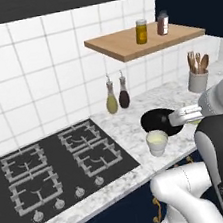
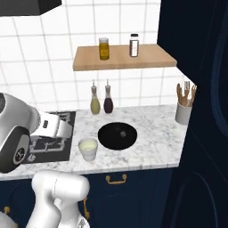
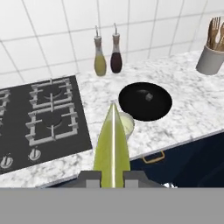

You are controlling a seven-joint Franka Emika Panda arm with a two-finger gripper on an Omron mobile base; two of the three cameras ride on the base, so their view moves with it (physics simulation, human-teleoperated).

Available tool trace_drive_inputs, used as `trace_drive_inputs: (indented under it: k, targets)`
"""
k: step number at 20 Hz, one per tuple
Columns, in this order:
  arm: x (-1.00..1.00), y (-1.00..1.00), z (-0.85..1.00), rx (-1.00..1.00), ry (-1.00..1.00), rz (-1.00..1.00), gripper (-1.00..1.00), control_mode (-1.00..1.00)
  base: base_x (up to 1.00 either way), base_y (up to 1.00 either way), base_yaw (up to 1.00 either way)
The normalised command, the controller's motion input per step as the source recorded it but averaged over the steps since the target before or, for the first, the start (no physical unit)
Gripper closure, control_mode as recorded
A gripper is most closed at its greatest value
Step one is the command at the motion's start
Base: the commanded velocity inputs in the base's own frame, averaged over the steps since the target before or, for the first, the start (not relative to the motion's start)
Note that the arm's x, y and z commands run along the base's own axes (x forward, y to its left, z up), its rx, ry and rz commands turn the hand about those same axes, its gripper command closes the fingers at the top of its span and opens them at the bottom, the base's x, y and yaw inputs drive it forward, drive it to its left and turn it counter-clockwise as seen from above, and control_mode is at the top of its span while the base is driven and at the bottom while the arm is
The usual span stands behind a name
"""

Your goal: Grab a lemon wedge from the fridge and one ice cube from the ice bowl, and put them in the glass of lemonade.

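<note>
My gripper (image 3: 112,178) is shut on the lemon wedge (image 3: 112,148), a yellow-green sliver that stands up between the two dark fingertips. Just beyond the wedge's tip stands the glass of lemonade (image 3: 127,124), a pale tumbler on the marble counter near its front edge (image 1: 157,142) (image 2: 88,148). To its right and a little further back lies the black ice bowl (image 3: 131,105) (image 1: 155,121) (image 2: 109,136), with one small ice cube (image 3: 148,96) in it. The hand hovers above the counter's front edge, short of the glass. The fridge is out of view.
A black gas hob (image 1: 56,167) lies left of the glass. Two oil bottles (image 3: 107,57) stand against the tiled wall. A grey utensil pot with wooden spoons (image 2: 183,111) is at the far right. A wooden shelf with two jars (image 1: 143,40) hangs above.
</note>
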Motion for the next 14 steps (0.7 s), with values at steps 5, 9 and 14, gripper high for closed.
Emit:
trace_drive_inputs:
  k: [5, 9, 14]
  targets:
    - [0.0, 0.0, 0.0, 0.0, 0.0, 0.0, 1.0, 1.0, 0.61, 0.0, 0.0]
    - [0.07, 0.0, 0.0, 0.0, 0.0, 0.0, 1.0, -1.0, 0.0, 0.0, 0.0]
    - [0.67, 0.15, -0.36, 0.0, 0.1, 0.0, 1.0, -1.0, 0.0, 0.0, 0.0]
